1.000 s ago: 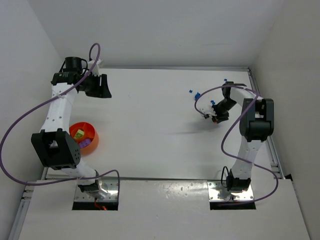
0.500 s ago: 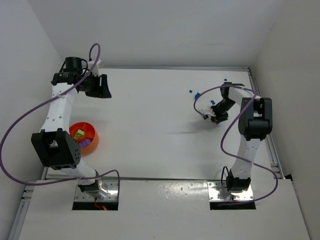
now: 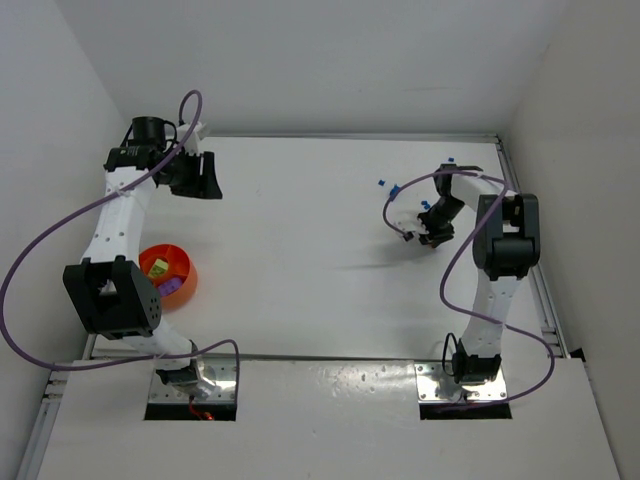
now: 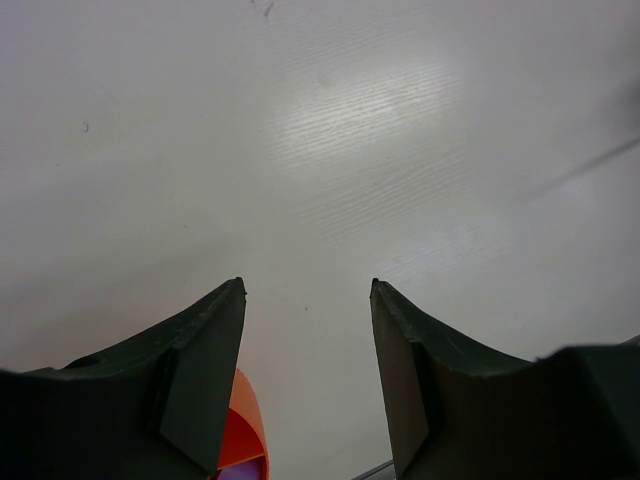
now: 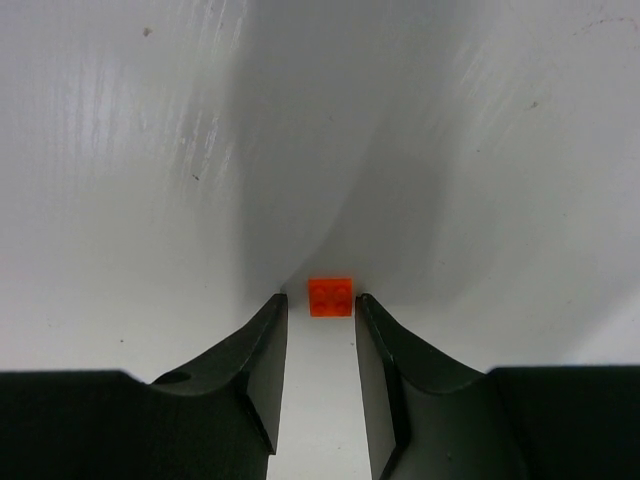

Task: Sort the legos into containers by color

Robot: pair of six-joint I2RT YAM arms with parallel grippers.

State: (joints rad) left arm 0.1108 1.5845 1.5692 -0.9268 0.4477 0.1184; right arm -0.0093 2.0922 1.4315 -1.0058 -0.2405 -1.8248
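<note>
since a second ago the right pincer (image 5: pixel 320 296) has slid a touch to the left over the bench (image 3: pixel 300 250) and its jaws have drawn in. the left arm has not budged.

from the right wrist camera, a small orange brick (image 5: pixel 331 297) lies flat on the bench right between the fingertips. it sits close against the right-hand finger, with a sliver of bench showing on the other side. so the jaws are narrowed but still apart, not pinching it yet. i judge this to be the closing stroke of a pick.

the left pincer (image 4: pixel 307 285) is spread and holds nothing, hovering over bare bench at the far left.

the orange bowl (image 3: pixel 190 275) sits at the near left, well apart from the brick, with a yellow piece (image 3: pixel 157 266) and a purple piece (image 3: pixel 170 288) in it. a few blue legos (image 3: pixel 395 190) lie just beyond the right pincer, unsorted.

if the grip lands, i'd have a long carry across to the only bowl i can see. the brick is tiny and off-centre, so it may skid or twist as the jaws meet.
</note>
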